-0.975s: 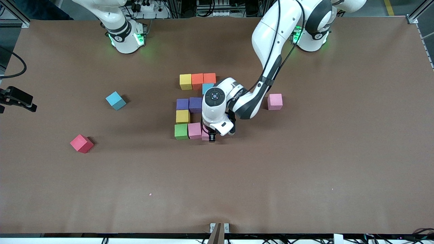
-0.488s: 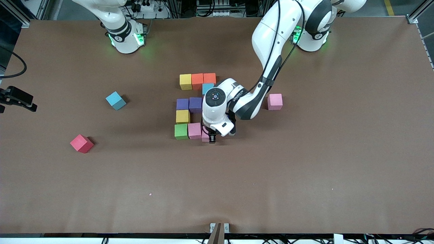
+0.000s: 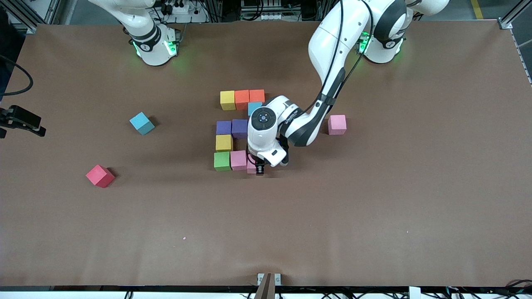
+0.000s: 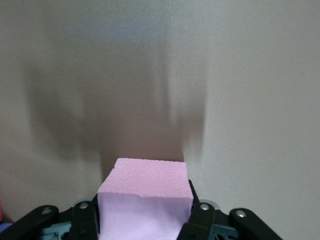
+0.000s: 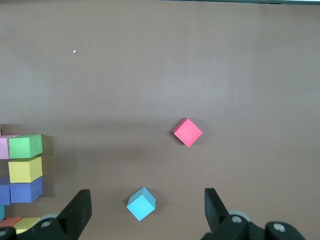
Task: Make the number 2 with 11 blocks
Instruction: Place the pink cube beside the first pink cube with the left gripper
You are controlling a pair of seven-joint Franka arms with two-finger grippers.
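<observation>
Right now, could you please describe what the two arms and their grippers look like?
Both arms are glossy white with black joint bands and green lights glowing at their bases. A black cable runs along the left arm. Its wrist has a round dark cap. The left gripper and right gripper have black fingers with silver screws.

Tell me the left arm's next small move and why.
Probably open the left claw and lift straight up. Its fingers flank the pink block, which appears to sit at table level beside the other pink block and the green block, filling the bottom row of the number 2. The right claw waits open.
</observation>
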